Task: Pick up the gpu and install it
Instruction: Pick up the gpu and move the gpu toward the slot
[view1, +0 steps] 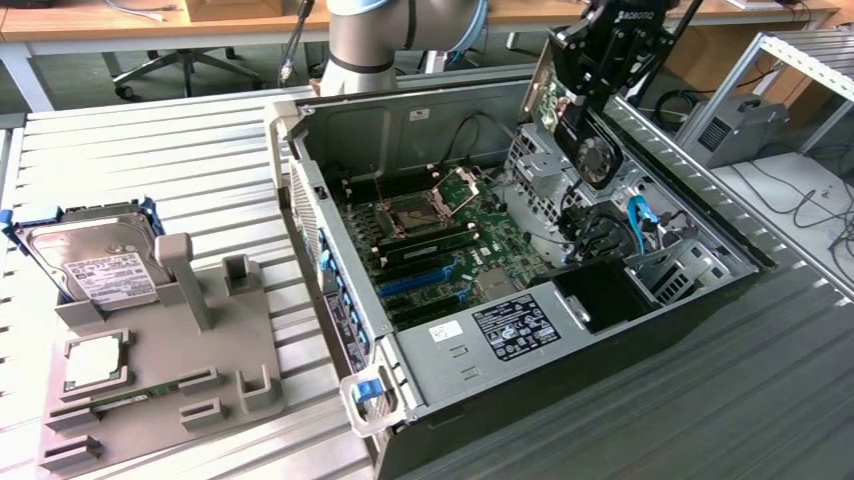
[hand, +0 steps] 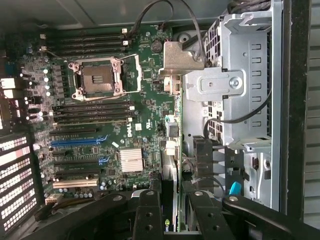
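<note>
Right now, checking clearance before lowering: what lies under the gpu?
The motherboard and silver drive cage, seen from the wrist. The gpu itself covers a thin strip between them.

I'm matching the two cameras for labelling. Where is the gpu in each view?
Exterior view: gpu held in the jaws above the case, toward the exterior view's right.
Wrist view: gpu edge-on between the jaws, alongside the drive cage.
Shared landmark: the CPU socket.

There's the black gripper (view1: 589, 90) clamped on the thin green gpu with black fan cooler (view1: 597, 152), held upright above the open grey metal computer case (view1: 387, 125).
</note>
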